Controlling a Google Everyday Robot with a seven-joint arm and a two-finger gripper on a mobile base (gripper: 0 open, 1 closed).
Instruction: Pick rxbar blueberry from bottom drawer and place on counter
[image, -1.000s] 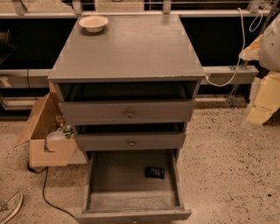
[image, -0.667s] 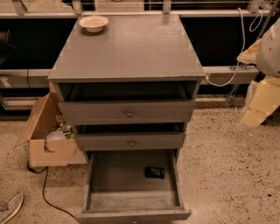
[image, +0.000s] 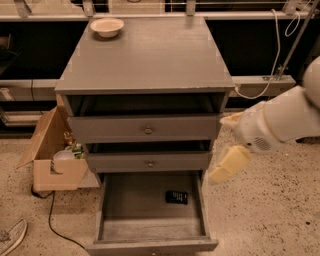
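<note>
The rxbar blueberry is a small dark flat bar lying on the floor of the bottom drawer, right of centre. The bottom drawer is pulled out and open. The counter is the flat grey top of the cabinet. My gripper is on the white arm coming in from the right, beside the cabinet's right edge at the height of the two upper drawers. It is above and to the right of the bar. Its two cream fingers stand apart and hold nothing.
A cream bowl sits at the counter's back left corner. The two upper knobbed drawers are slightly ajar. A cardboard box with items stands on the floor at left, with a black cable and a shoe nearby. A white cable hangs at right.
The arm has swung in from the far right and lowered. The gripper now sits close to the cabinet's right side. The bar and drawers have not moved.
</note>
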